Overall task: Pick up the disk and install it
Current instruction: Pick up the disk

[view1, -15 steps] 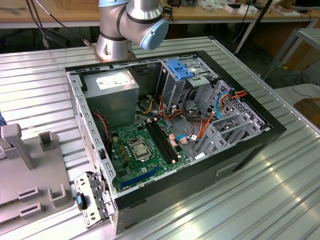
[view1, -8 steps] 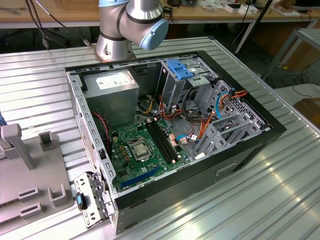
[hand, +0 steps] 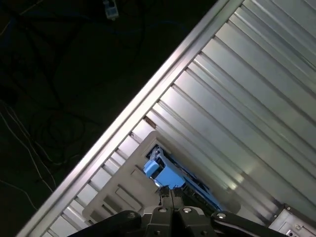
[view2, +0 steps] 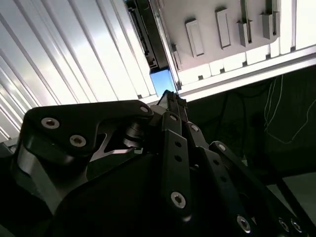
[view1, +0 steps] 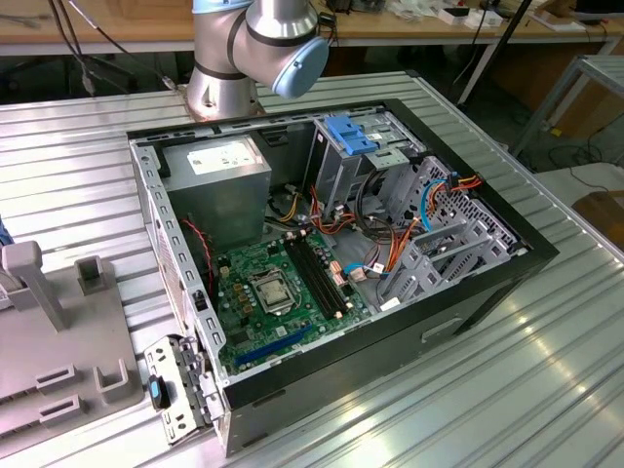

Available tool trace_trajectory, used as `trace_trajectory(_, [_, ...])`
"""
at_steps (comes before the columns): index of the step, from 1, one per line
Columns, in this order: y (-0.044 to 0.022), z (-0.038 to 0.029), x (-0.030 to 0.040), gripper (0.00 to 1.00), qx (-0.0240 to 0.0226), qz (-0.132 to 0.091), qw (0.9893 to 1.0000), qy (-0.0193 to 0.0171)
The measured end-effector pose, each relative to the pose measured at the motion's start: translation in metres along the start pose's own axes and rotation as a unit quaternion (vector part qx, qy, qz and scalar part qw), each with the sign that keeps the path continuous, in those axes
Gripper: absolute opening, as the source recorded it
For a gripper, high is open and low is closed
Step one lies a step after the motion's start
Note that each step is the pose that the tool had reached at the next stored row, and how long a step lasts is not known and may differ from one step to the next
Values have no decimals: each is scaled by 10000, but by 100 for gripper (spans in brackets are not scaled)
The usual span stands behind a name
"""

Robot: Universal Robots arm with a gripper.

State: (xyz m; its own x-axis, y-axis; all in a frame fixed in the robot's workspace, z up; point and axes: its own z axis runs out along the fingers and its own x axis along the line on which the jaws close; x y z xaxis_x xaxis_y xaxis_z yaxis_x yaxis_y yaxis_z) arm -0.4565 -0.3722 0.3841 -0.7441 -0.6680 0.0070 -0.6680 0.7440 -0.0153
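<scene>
gripper (hand: pixel 173 193) | fingers together, empty, well above blue handle of disk (hand: pixel 161 171) | standing on edge in grey holder (hand: pixel 121 190), probably for easy reach of handle

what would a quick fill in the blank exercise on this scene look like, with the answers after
1. The disk is framed in plastic coloured ____.
2. It rests in a grey holder on the ribbed metal ____.
3. In the exterior view the computer case lies with its side ____, its motherboard showing.
4. In the first wrist view the gripper is nearest to the ____.
Missing words: blue; table; open; disk.
</scene>
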Motion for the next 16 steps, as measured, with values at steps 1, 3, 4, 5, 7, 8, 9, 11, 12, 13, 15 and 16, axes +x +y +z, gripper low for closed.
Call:
trace_trajectory(1, [0,0,0,11,1,-85,10000,-1])
trace_trajectory(3, [0,0,0,11,3,-299,9996,-5])
trace_trajectory(4, [0,0,0,11,3,-380,9993,-6])
trace_trajectory(5, [0,0,0,11,4,-474,9989,-7])
trace_trajectory(7, [0,0,0,11,6,-727,9974,-10])
trace_trajectory(8, [0,0,0,11,8,-811,9967,-11])
trace_trajectory(9, [0,0,0,11,12,-938,9956,-9])
trace_trajectory(11, [0,0,1,11,21,-1128,9936,-4])
trace_trajectory(12, [0,0,1,11,26,-1225,9925,-2])
trace_trajectory(13, [0,0,0,11,32,-1365,9906,2])
trace_trajectory(15, [0,0,0,11,40,-1627,9867,4])
trace_trajectory(16, [0,0,0,11,43,-1743,9847,5])
